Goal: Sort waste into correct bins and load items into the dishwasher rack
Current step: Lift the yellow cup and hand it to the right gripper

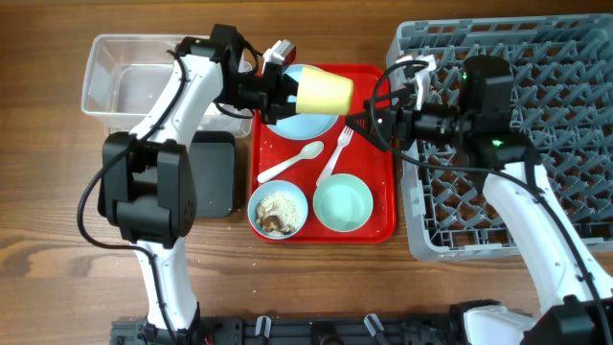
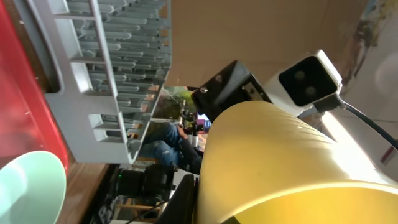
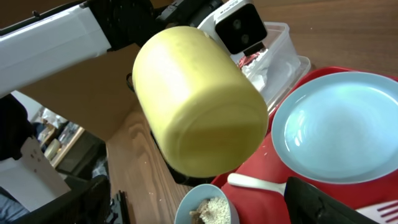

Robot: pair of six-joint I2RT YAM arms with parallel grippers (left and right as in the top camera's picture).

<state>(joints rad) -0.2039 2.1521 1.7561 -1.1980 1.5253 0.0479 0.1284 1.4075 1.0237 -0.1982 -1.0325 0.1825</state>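
My left gripper (image 1: 285,89) is shut on the small yellow cup (image 1: 324,91) and holds it on its side above the light-blue plate (image 1: 299,123) on the red tray (image 1: 383,228). The cup fills the lower right of the left wrist view (image 2: 292,162) and faces the right wrist camera (image 3: 199,99). My right gripper (image 1: 369,123) is open and empty, just right of the cup, between the tray and the grey dishwasher rack (image 1: 536,144). The white fork (image 1: 335,158) and spoon (image 1: 290,163) lie on the tray. The light-blue bowl (image 1: 279,211) holds food scraps. The mint bowl (image 1: 343,205) is empty.
The clear tub (image 1: 120,81) stands at the back left, with the black tray (image 1: 215,172) in front of it. In the right wrist view something red and white lies in the tub (image 3: 255,61). The left arm's base stands left of the tray.
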